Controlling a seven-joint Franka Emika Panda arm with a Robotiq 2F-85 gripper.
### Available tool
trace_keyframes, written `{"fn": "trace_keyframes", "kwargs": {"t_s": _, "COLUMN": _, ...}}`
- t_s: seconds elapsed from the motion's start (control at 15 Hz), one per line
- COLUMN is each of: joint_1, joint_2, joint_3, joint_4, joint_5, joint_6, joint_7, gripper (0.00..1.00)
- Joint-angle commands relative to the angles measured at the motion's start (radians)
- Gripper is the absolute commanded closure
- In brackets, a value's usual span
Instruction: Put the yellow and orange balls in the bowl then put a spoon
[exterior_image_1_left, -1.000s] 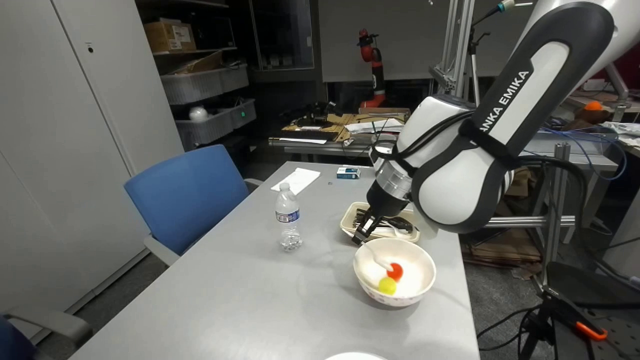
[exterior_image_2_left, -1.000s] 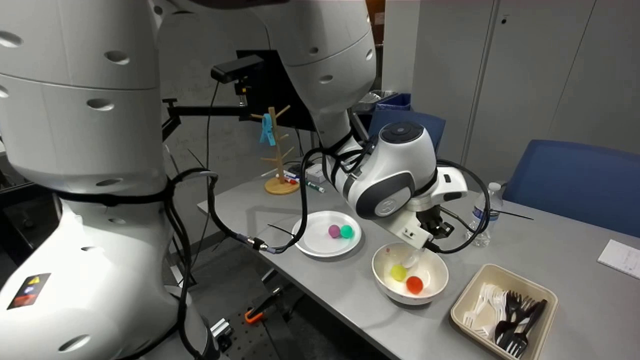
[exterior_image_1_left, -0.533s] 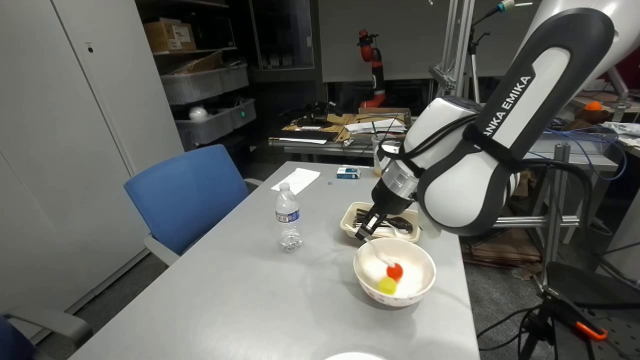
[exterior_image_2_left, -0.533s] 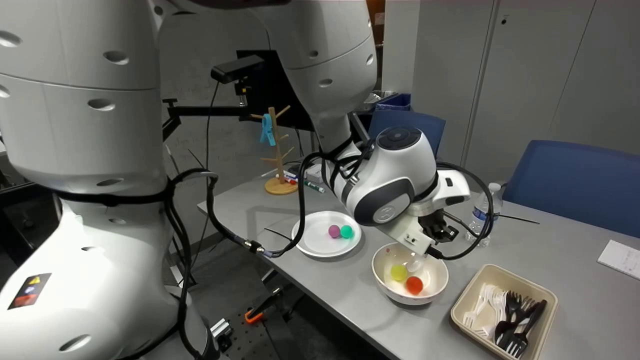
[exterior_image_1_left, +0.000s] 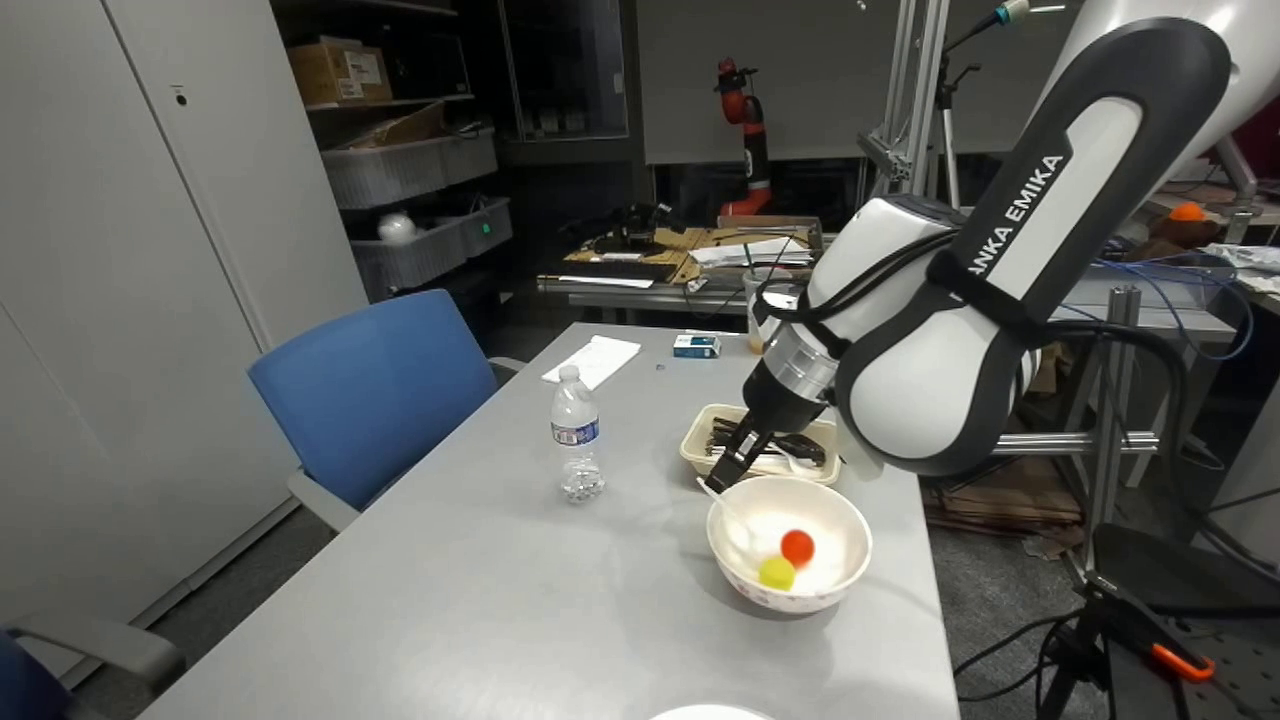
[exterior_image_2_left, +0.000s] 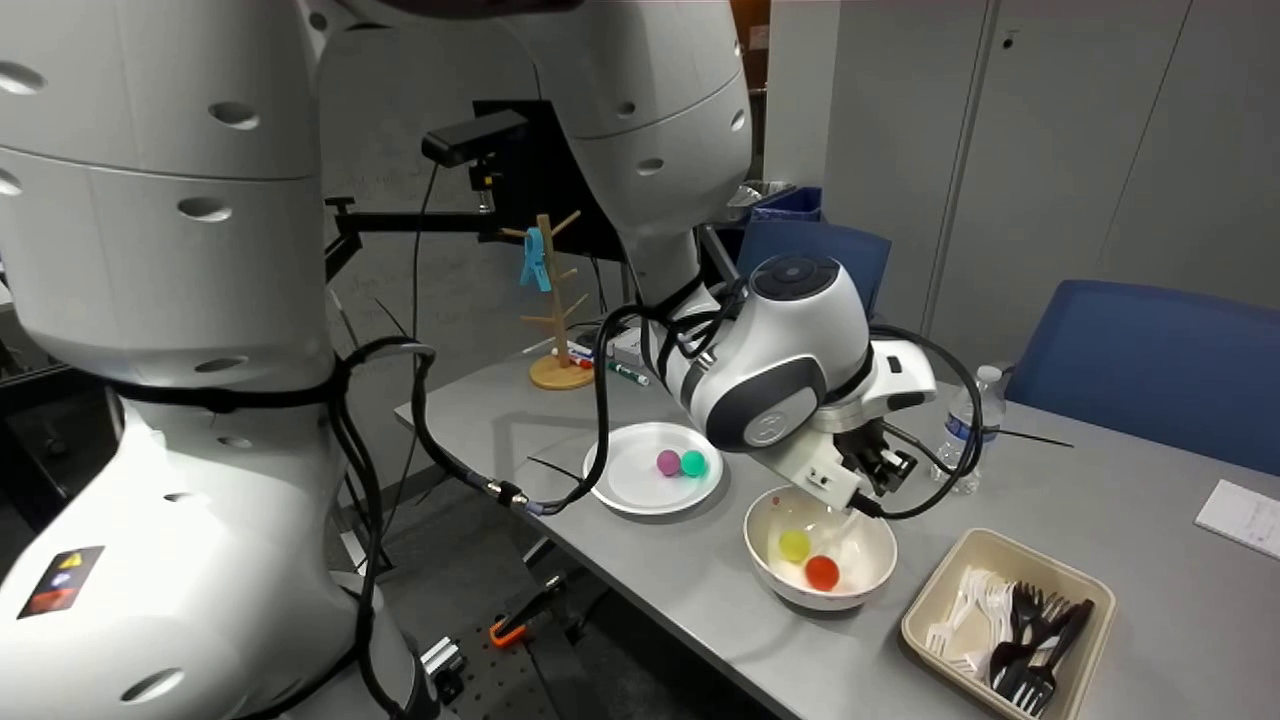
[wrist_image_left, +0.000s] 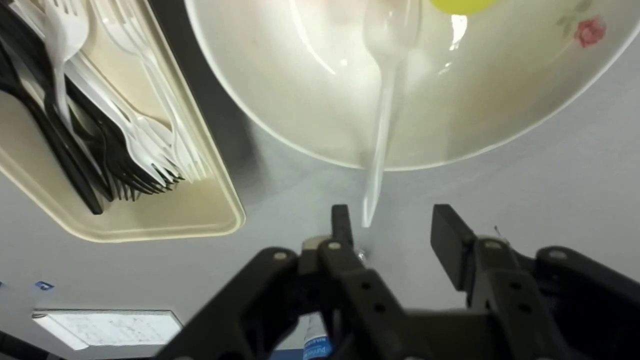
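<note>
Wrist view shows the gripper (wrist_image_left: 392, 232) spread wide, the spoon (wrist_image_left: 384, 112) leaning in the bowl (wrist_image_left: 480, 115).

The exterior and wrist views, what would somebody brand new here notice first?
Probably the white Franka arm, looming over the gray table in both exterior views. Next, the yellow ball and orange-red ball, bright spots inside the flower-patterned white bowl. The wrist view shows a white plastic spoon, its head in that bowl and its handle out past the rim, pointing toward the open pincer.
</note>
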Motion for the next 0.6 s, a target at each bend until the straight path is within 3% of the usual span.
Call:
{"fn": "trace_keyframes", "kwargs": {"t_s": 0.0, "joint_1": 0.015, "joint_2": -0.010, "joint_3": -0.015, "joint_4": -0.009, "joint_5": -0.008, "joint_6": 0.010, "joint_7": -0.017, "gripper": 0.21}}
{"fn": "trace_keyframes", "kwargs": {"t_s": 0.2, "joint_1": 0.016, "joint_2": -0.034, "joint_3": -0.018, "joint_4": -0.016, "joint_5": -0.008, "joint_6": -0.024, "joint_7": -0.020, "gripper": 0.01}}
{"fn": "trace_keyframes", "kwargs": {"t_s": 0.53, "joint_1": 0.015, "joint_2": -0.128, "joint_3": -0.026, "joint_4": -0.041, "joint_5": -0.020, "joint_6": -0.174, "joint_7": -0.041, "gripper": 0.00}}
